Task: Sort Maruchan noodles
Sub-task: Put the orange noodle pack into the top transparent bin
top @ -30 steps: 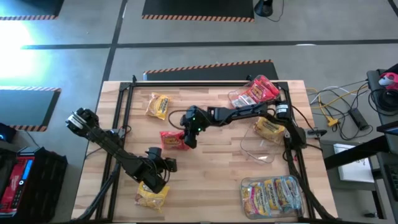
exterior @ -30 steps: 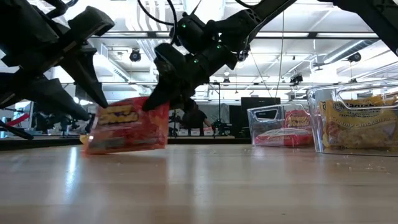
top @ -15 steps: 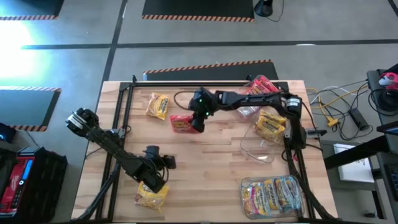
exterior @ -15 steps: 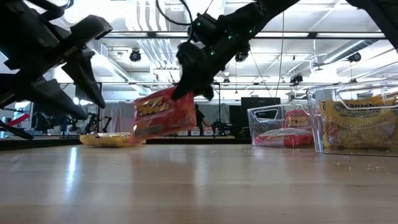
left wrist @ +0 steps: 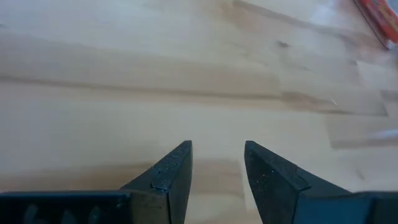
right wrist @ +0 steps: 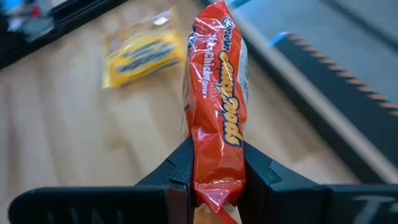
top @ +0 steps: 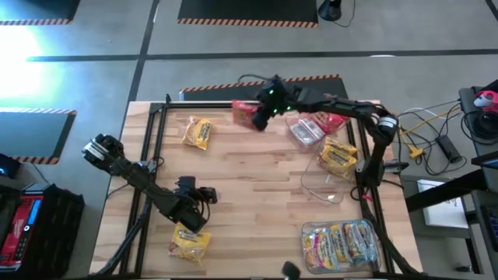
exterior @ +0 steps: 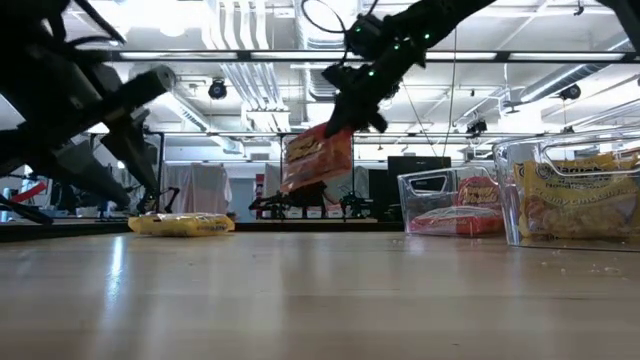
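Observation:
My right gripper [top: 262, 115] is shut on a red noodle packet [top: 245, 113] above the table's far edge, near the middle; the packet also shows in the low view [exterior: 318, 158] and the right wrist view [right wrist: 216, 106]. My left gripper [top: 205, 194] is open and empty over bare wood at the near left [left wrist: 217, 168]. A yellow packet [top: 190, 243] lies flat on the table just near of it. Another yellow packet [top: 197, 132] lies flat at the far left. My right gripper pinches the red packet between its two fingers at one end, close to the crimped seam [right wrist: 214, 183]. The fingers slant downward from the table's right. The packet stands on edge in the hold, hanging below the fingers [exterior: 318, 160], lifted clear of the table.
A clear tub [top: 315, 124] with red packets lies at the far right. A second tub [top: 336, 159] holds yellow packets, and its near end is empty. A tub of blue-and-yellow packets [top: 342, 243] stands at the near right. A dark frame rail [top: 233, 103] runs along the far edge.
My right gripper has carried the red packet from the table's middle up and toward the far edge and right, lifting it well clear. The packet has gone from standing on edge at the table to hanging in the air. My left gripper has moved a little toward the far edge, away from the near yellow packet.

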